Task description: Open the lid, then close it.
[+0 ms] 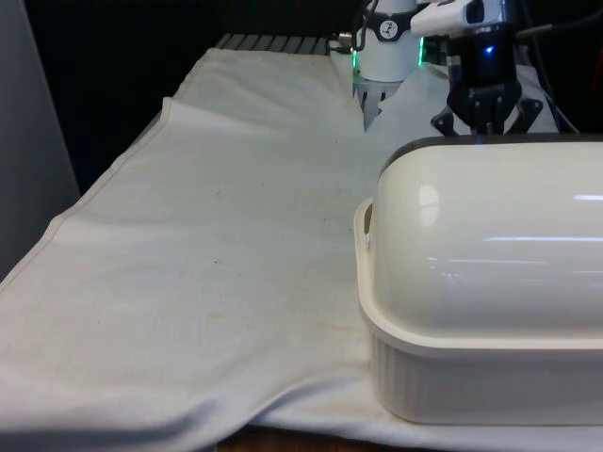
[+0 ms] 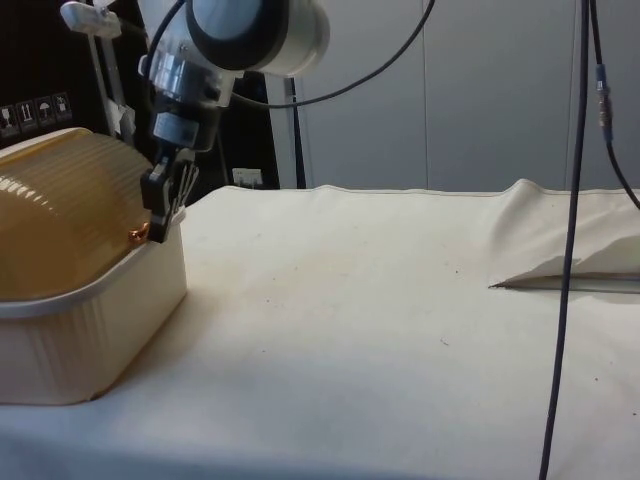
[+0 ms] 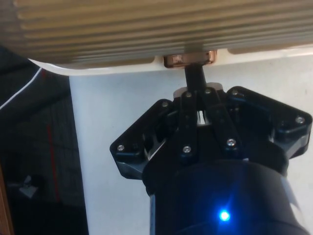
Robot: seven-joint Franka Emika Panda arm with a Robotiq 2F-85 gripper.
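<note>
My pincer [image 3: 194, 81] is pressed together, its tips at the small copper handle [image 3: 190, 59] on the rolled lid [image 2: 60, 215], which sits down on the cream bread box [image 1: 480, 377] at the front view's right, on the white cloth [image 1: 207, 282].

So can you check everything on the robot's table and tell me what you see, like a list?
Surface: white cloth, wrinkled, a few small specks.
Job's things: bread box with ribbed lid down; copper handle at the lid's lower edge.
Clutter: nothing seen.
Hand: hand at the handle, fingers close together and touching it.
Cables: black cables hang in the side view.
Surroundings: black curtains, dark cabinets.
</note>
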